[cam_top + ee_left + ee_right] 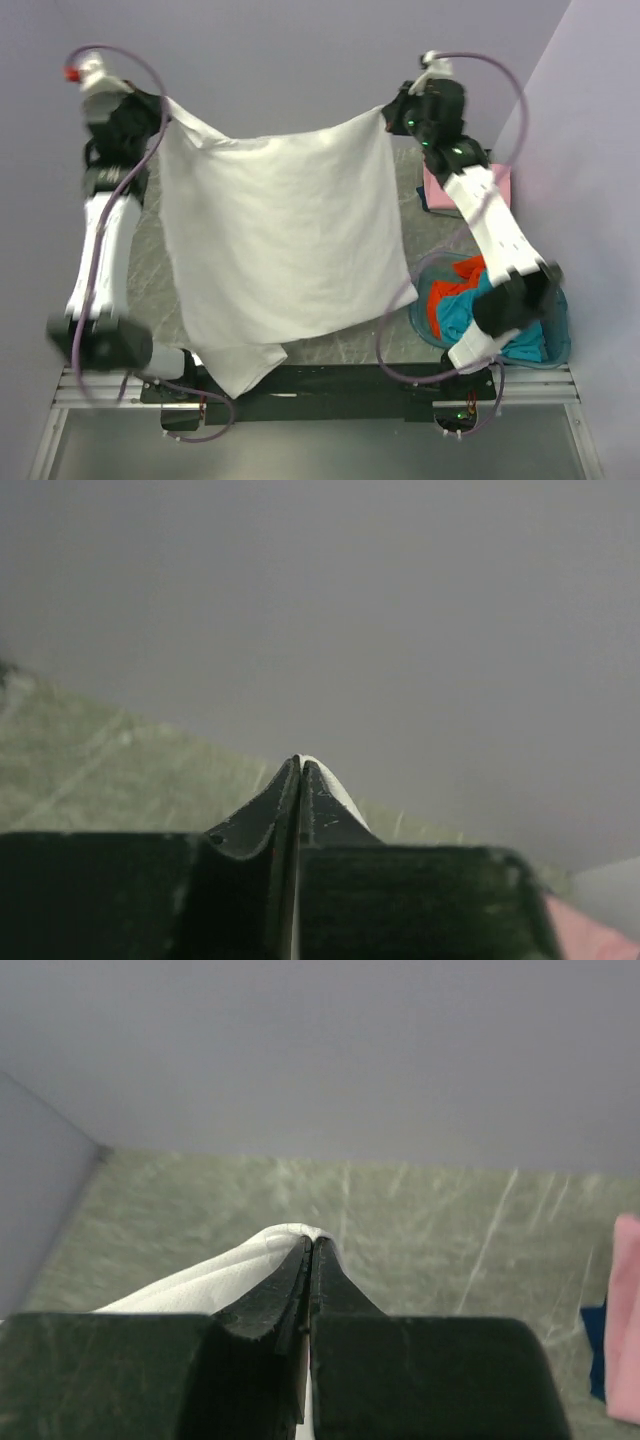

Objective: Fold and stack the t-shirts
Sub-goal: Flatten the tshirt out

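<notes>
Top external, left pincer [160,103]: I see it raised at the far left, gripping one upper corner of the soft white t-shirt [285,230].
Left wrist, left pincer [301,762]: the fingers are pressed together, and a sliver of white fabric shows at their tips.
Top external, right pincer [392,117]: it is raised at the far right, gripping the opposite upper corner.
Right wrist, right pincer [313,1242]: it is clamped tight on a fold of the white t-shirt [215,1280], which trails off to the left.
White t-shirt: it hangs spread between both pincers as a broad sheet. Its top edge sags, and its lower end reaches the near edge of the desk.
Desk [150,262]: a grey-green marbled surface, visible to me around the sheet.
Pink t-shirt [497,182]: it lies flat at the far right, partly hidden behind the right arm.
Basket [416,318]: round, translucent blue plastic, at the near right under the right arm.
Basket contents: a crumpled teal t-shirt [465,318] and an orange-red t-shirt [436,302], bundled together.
</notes>
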Robot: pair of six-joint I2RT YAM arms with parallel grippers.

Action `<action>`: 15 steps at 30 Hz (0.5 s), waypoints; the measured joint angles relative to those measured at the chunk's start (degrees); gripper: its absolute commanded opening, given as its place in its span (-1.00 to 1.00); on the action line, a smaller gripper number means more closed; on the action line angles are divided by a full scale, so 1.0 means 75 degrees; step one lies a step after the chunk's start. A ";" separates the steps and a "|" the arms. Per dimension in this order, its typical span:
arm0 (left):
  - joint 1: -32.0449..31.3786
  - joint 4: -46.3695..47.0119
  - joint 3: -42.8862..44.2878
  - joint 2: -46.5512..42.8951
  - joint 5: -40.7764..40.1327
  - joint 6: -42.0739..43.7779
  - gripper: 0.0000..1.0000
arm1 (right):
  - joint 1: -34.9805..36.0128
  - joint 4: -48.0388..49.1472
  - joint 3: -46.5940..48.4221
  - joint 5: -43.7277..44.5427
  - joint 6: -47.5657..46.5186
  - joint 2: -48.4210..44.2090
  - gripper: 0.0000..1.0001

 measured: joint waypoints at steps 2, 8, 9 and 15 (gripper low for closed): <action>0.0026 -0.0105 0.0484 0.1515 0.0356 0.0000 -0.06 | -0.0070 -0.0026 0.0291 -0.0035 0.0000 0.1209 -0.88; 0.0035 -0.0828 0.2582 0.5697 0.1052 -0.0367 0.57 | -0.0335 -0.1177 0.3107 -0.0201 0.0265 0.5141 0.35; 0.0032 -0.1032 0.2582 0.5922 0.1119 -0.0414 0.59 | -0.0385 -0.1381 0.3404 -0.0239 0.0283 0.5514 0.46; -0.0047 -0.1810 0.1682 0.5307 0.1204 -0.0606 0.62 | -0.0510 -0.1682 0.2017 -0.0341 0.0254 0.5091 0.49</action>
